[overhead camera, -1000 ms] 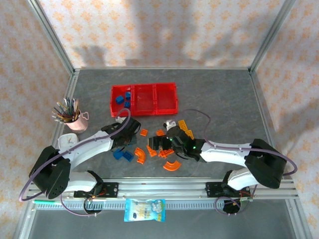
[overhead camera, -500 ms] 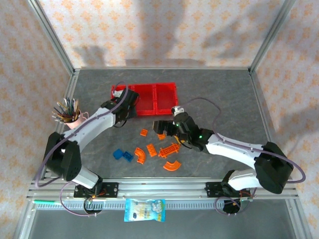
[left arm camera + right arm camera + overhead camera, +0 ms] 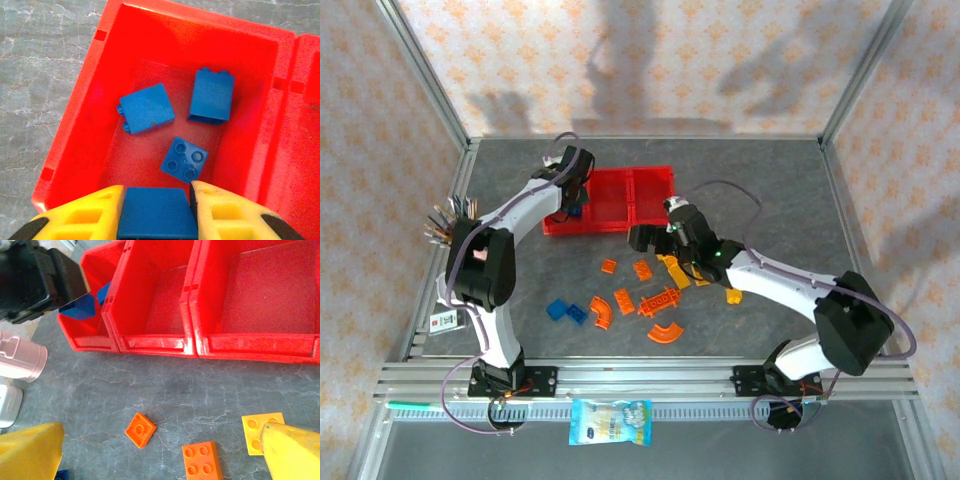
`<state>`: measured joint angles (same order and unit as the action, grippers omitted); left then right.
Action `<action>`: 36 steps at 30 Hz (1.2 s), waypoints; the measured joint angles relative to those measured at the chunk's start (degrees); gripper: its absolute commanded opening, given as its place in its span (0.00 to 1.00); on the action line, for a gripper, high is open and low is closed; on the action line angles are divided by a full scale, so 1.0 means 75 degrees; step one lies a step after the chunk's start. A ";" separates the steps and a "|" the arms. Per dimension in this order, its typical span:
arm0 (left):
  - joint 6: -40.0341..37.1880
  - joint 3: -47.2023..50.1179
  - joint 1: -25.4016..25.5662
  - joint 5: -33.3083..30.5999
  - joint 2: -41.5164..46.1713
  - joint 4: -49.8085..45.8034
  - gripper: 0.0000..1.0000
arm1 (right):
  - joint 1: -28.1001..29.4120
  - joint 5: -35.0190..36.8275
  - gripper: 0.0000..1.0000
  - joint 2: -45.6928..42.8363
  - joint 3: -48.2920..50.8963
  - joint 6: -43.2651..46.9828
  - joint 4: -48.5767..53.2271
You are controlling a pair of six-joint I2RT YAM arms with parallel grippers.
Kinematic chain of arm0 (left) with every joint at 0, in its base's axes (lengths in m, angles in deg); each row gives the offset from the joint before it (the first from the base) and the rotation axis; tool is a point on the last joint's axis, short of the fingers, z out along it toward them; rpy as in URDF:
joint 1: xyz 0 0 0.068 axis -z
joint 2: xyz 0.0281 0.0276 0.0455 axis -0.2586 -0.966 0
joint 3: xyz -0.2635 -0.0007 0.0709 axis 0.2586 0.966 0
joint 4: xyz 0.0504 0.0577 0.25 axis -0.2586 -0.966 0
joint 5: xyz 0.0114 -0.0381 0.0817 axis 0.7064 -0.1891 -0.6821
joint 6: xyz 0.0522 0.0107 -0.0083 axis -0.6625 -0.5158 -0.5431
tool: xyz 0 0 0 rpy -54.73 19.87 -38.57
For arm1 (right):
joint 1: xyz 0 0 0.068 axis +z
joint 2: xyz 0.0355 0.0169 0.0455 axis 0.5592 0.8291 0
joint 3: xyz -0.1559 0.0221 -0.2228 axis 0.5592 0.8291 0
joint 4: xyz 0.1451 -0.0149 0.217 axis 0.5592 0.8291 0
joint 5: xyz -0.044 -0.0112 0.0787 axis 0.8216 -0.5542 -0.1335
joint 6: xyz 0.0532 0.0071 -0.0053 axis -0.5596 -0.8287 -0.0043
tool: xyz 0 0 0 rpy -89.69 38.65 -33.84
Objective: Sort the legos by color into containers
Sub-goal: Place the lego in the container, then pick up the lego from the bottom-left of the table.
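Observation:
My left gripper (image 3: pixel 156 210) is shut on a blue lego (image 3: pixel 156 214) and hangs over the left compartment of the red containers (image 3: pixel 620 227). Three blue legos (image 3: pixel 147 108) lie on that compartment's floor. From above, the left gripper (image 3: pixel 570 198) is over the tray's left end. My right gripper (image 3: pixel 642 241) stands open just in front of the tray, well above the table, nothing between its fingers (image 3: pixel 292 452). Below it lie a small orange lego (image 3: pixel 140 429), an orange square one (image 3: pixel 202 459) and a yellow one (image 3: pixel 255 432). The middle and right compartments (image 3: pixel 165 305) look empty.
More loose legos lie on the table in front: orange pieces (image 3: pixel 660 300), an orange arc (image 3: pixel 666 332), two blue ones (image 3: pixel 568 312), yellow ones (image 3: pixel 733 295). The pink pen cup (image 3: pixel 448 225) stands at the left, half behind the left arm. A packet (image 3: pixel 610 420) lies on the front rail.
The left arm has swung from the table's middle up to the tray's left compartment, carrying the blue lego. The right gripper has moved away from the pile toward the tray, staying open.

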<state>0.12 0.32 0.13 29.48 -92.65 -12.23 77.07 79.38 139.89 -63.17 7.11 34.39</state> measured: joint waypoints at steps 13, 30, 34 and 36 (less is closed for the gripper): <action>-0.0090 -0.0860 -0.0119 -0.0414 -0.0775 -0.0586 0.50 | -0.0108 -0.0166 1.00 0.0297 -0.0807 0.0635 0.0452; 0.1058 0.0953 0.0309 -0.0090 0.2119 -0.0927 0.52 | -0.0108 -0.0839 1.00 0.0289 -0.0562 0.0857 0.0662; 0.1702 0.1990 0.0871 0.0041 0.3008 -0.0970 0.53 | -0.0105 -0.1236 1.00 0.0289 -0.0169 0.0851 0.0589; 0.2049 0.2550 0.1151 0.0114 0.3418 -0.0982 0.53 | -0.0082 -0.1402 1.00 0.0286 0.0157 0.0857 0.0498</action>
<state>15.49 19.45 8.76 30.33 -67.01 -19.60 76.46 68.87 142.03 -61.99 13.53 38.13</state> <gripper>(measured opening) 0.527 0.996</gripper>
